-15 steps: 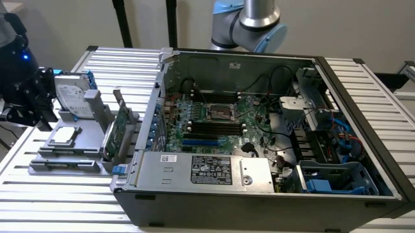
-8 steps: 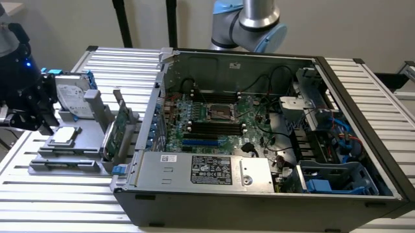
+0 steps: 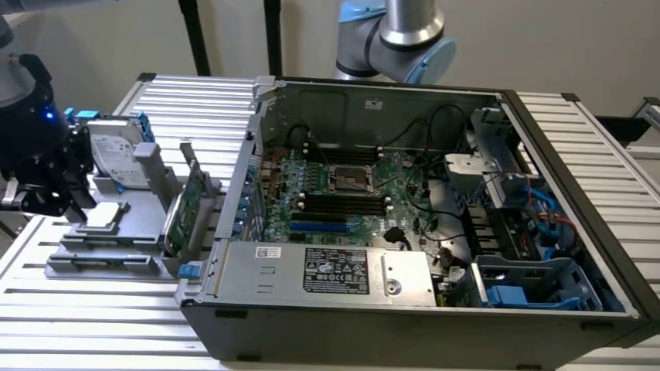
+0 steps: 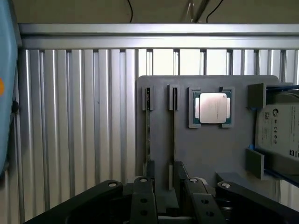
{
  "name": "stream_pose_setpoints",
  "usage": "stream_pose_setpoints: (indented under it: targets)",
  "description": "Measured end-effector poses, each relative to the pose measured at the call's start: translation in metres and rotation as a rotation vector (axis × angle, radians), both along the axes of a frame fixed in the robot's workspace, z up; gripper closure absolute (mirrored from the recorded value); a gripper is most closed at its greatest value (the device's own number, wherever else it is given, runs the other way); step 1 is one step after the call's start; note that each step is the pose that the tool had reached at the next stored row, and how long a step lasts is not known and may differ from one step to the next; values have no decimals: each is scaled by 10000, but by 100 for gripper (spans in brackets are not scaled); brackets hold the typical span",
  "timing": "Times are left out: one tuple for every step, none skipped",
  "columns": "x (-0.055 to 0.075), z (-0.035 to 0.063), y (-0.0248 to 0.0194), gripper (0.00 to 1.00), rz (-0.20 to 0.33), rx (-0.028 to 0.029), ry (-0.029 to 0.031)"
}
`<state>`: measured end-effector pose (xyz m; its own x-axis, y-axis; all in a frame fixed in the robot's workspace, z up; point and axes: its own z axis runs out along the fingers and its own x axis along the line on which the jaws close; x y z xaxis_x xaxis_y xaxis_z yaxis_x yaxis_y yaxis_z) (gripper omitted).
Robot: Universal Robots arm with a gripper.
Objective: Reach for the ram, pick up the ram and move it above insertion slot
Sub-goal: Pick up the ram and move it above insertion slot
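I'm looking down through the wrist camera, and the gripper (image 4: 167,200) is standing partly open and holding nothing, its two fingers (image 4: 142,200) a little apart. The ram (image 4: 174,135) is sitting on edge in the gray holder (image 4: 205,154) beneath, in line with the gap between the fingers. Its near end is lying just beyond the fingertips, and I'm seeing no contact.

I'm counting two thin edge-on sticks, side by side and parallel. I'm taking the one nearer the gap as the ram; the second stick (image 4: 148,135) is just beside it. The holder is also carrying one processor (image 4: 212,107) and one drive (image 4: 280,135).

The ram's long axis is running along the slats of the table (image 4: 70,116), from the fingers toward the table's end rail.

In the exterior view the gripper (image 3: 46,193) is hovering over the holder at the exterior view's left, well apart from the open case (image 3: 413,332). Inside the case, the slot (image 3: 341,202) is lying among black sockets near one blue slot (image 3: 320,226).
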<state>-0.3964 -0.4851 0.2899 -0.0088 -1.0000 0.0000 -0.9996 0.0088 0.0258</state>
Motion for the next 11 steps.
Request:
stream_pose_setpoints:
  targets:
    - [-5, -18, 0, 69, -1, 0, 0]
    - [-10, -36, -1, 69, -4, -1, 1]
    - [-15, -54, -1, 69, -6, -1, 1]
    - [-20, -72, -1, 69, -8, -1, 0]
    - [-24, -90, -2, 69, -9, 0, 0]
    - [-28, -109, -3, 69, -10, 0, -1]
    - [-32, -126, -3, 69, -13, -1, 0]
    - [-36, -146, -4, 69, -14, 0, -2]
    - [-40, -163, -4, 69, -17, -1, -1]
    - [-43, -181, -6, 69, -18, -1, -2]
    - [-46, -199, -7, 69, -23, -1, -2]
